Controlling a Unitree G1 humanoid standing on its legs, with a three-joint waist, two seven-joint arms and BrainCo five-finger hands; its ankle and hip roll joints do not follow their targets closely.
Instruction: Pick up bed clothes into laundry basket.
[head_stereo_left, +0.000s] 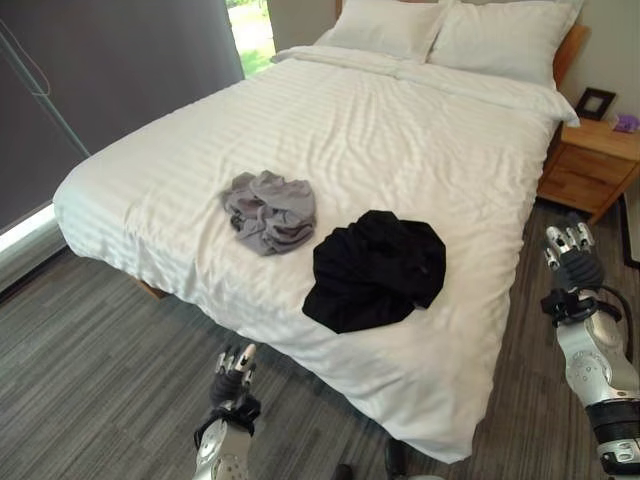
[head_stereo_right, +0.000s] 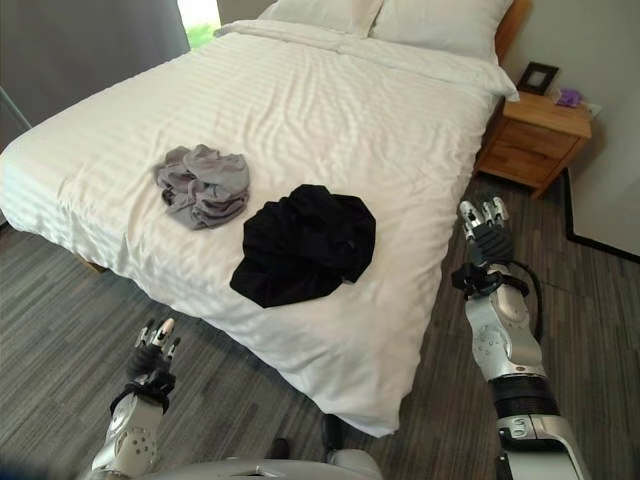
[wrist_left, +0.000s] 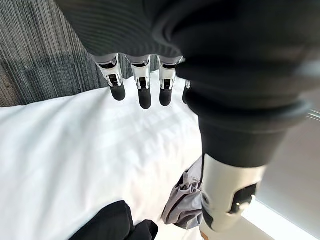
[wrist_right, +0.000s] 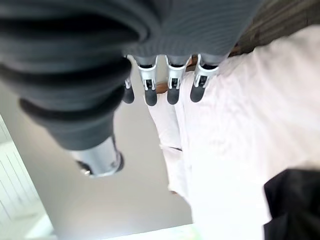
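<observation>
**Both garments out on the bed, my hands apart from them**

A black garment (head_stereo_left: 375, 268) lies crumpled near the bed's (head_stereo_left: 200, 150) foot, a grey garment (head_stereo_left: 270, 210) just beside it. My left hand (head_stereo_left: 232, 378) hangs over the floor, fingers straight, holding nothing. My right hand (head_stereo_left: 573, 262) is raised beside the bed, fingers relaxed, empty.

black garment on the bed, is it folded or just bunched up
Bunched up, not folded. The black garment lies in a crumpled heap with irregular edges on the white duvet, beside the grey garment.
</observation>
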